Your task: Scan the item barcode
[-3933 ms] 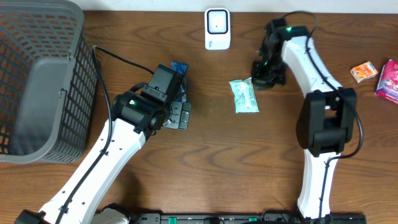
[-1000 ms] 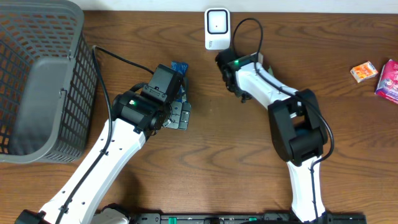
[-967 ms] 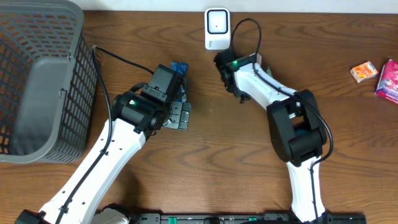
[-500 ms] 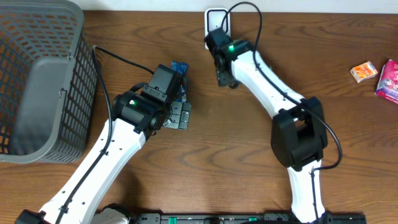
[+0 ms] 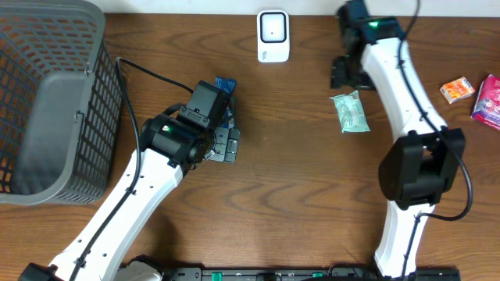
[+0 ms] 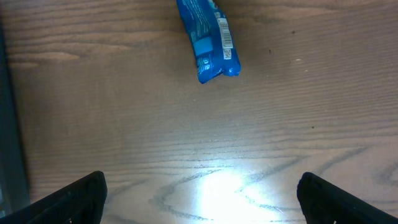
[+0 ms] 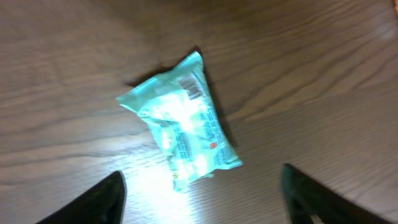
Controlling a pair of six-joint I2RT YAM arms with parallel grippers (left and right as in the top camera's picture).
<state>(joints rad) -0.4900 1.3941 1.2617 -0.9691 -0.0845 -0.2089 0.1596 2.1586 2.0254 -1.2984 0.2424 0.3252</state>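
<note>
A mint-green packet lies flat on the wooden table, right of the white scanner that stands at the back edge. My right gripper hovers just behind the packet, open, with nothing between its fingers. In the right wrist view the packet lies ahead of the spread gripper, printed side up, untouched. My left gripper rests open near the table's middle left. A blue packet lies well ahead of the left gripper; in the overhead view the blue packet is partly hidden by the wrist.
A grey mesh basket fills the left side of the table. At the far right edge sit a small orange box and a pink packet.
My right arm swung from in front of the scanner to the right, and its gripper opened. The mint-green packet now lies on the table. The left arm has not moved.
</note>
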